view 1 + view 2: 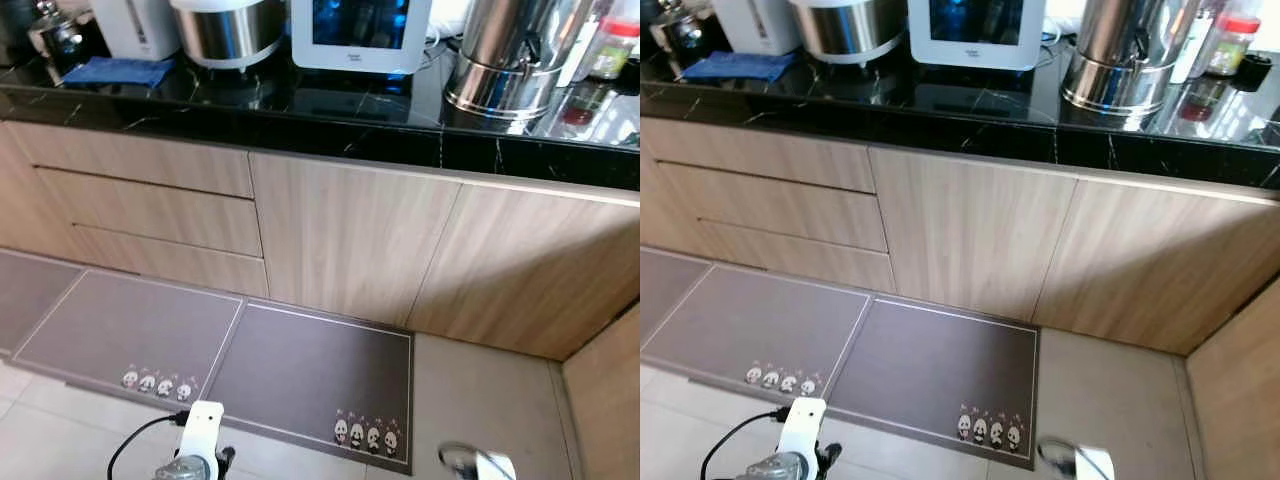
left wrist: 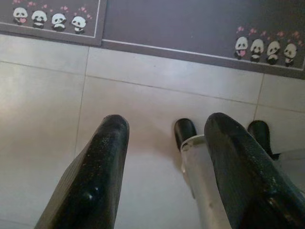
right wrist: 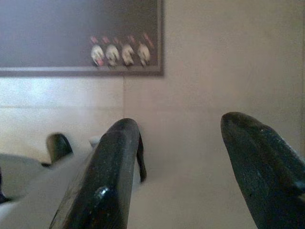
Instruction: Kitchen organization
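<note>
Counter [image 1: 330,135]: black marble-look top running across the upper part of the head views, above light wood cabinet fronts.
Items on counter: a blue cloth [image 1: 118,71] at the robot's left; a white appliance [image 1: 135,25] behind it; a steel-bodied cooker [image 1: 228,30] beside that; a white box appliance with a blue-lit window [image 1: 360,30] near the middle; a large steel urn [image 1: 505,55] to the right; a red-capped jar [image 1: 610,45] at the far right edge.
Drawers [image 1: 150,205]: three stacked fronts on the left, all closed.
Cabinet doors [image 1: 350,240]: two flat fronts to the right of the drawers, closed.
Floor mats [image 1: 300,370]: three grey mats lying end to end along the cabinet base, the right two each with a row of small pandas at its near edge.
Floor [image 2: 143,95]: pale tile, seen below both wrists.
Left gripper [image 2: 167,157]: hanging low over the tile near the mat edge, fingers spread apart, holding nothing.
Right gripper [image 3: 181,162]: low over the tile just short of the mat's corner, fingers likewise apart, nothing between them.
</note>
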{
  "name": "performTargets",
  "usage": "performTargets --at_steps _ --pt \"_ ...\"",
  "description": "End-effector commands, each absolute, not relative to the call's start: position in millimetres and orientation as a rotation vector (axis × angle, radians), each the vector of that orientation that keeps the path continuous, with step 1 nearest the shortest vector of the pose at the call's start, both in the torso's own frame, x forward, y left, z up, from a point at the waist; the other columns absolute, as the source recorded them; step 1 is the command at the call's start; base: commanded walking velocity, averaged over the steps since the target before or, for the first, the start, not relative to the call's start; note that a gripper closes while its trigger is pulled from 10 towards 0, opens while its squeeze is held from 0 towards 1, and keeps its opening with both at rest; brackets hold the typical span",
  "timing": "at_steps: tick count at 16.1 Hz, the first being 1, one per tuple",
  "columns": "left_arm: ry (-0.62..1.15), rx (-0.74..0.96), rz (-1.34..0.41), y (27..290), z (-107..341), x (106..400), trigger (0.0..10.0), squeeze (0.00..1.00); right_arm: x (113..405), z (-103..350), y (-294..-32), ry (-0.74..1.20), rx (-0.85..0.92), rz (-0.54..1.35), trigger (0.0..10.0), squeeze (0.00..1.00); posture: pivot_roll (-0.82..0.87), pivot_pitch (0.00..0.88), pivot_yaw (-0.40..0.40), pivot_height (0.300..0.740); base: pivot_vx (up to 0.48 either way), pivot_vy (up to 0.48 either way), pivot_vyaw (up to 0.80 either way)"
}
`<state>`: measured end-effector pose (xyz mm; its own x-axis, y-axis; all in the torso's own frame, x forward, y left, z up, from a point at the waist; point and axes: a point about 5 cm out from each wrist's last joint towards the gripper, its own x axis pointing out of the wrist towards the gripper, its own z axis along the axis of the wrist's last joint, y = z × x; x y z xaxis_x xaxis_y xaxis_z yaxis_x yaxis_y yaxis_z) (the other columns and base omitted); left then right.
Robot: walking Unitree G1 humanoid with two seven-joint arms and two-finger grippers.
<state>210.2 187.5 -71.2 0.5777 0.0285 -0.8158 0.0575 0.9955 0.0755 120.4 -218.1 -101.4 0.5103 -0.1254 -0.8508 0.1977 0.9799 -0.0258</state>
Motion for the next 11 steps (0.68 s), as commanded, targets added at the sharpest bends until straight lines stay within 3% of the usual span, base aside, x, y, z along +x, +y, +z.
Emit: performTargets --at_steps 1,4,9,11 --pt "1.014 0.103 0.018 193.9 -77.3 198.3 10.0 0.0 111.0 -103.6 -220.2 1.032 0.087 -0.22 10.0 0.0 0.05 0.0 0.015 0.74 0.0 0.0 -0.76" --pt "1.016 0.116 0.012 199.0 -78.9 193.3 10.0 0.0 103.0 -106.1 -215.2 1.035 0.099 -0.213 10.0 0.0 0.06 0.006 0.02 0.74 0.0 0.0 -0.76" --pt "0.99 0.168 -0.016 207.9 -77.8 191.0 10.0 0.0 122.6 -101.6 -207.0 0.979 0.103 -0.188 10.0 0.0 0.05 0.045 0.031 0.74 0.0 0.0 -0.76" --pt "0.985 0.199 -0.028 210.0 -76.9 191.8 10.0 0.0 131.0 -98.6 -208.1 0.956 0.1 -0.186 10.0 0.0 0.04 0.047 0.033 0.74 0.0 -0.48 -0.76"
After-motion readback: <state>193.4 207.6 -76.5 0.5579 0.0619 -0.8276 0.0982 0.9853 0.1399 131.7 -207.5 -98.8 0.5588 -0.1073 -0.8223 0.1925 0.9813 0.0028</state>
